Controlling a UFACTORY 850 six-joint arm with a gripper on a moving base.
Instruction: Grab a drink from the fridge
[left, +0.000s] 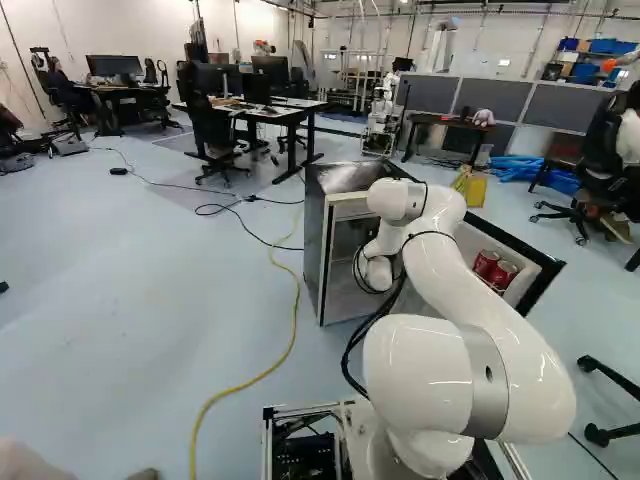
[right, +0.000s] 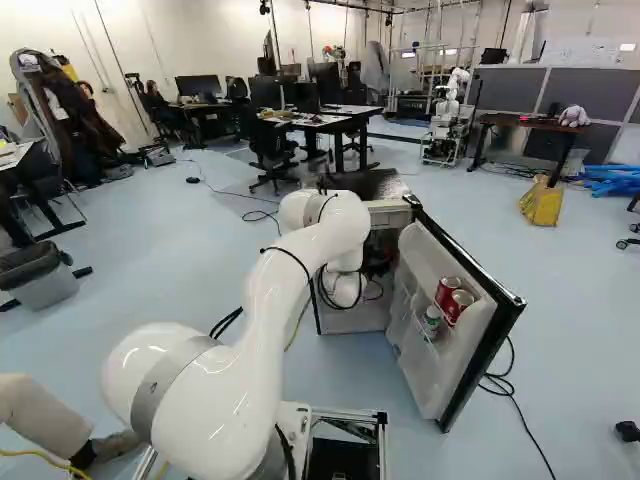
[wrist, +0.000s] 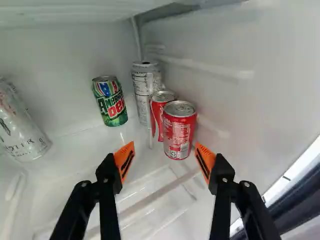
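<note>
Pale fridge shelf (wrist: 82, 150) is carrying near red can (wrist: 179, 132), second red can (wrist: 157, 117) standing just beyond; tall white can (wrist: 145, 90) standing behind them; green can (wrist: 111, 102) and big silver can (wrist: 21, 127) standing apart.

on my feeds i see a smooth, pale blue-grey floor (left: 110, 310) with soft patches of reflected light. a yellow cable (left: 297, 300) curves across it in the left base view. farther off, a dark-legged desk (left: 305, 106) carries monitors (left: 270, 70), with a black office chair (left: 207, 130) beside it. white walls (right: 225, 45) close the room behind. i make out grey partition panels (right: 512, 90) behind a brown-topped table (right: 520, 122), and blue tubing (right: 612, 178) near a yellow object (right: 542, 203) on the floor. a bin (right: 40, 282) stands at the left of my right base view.
</note>
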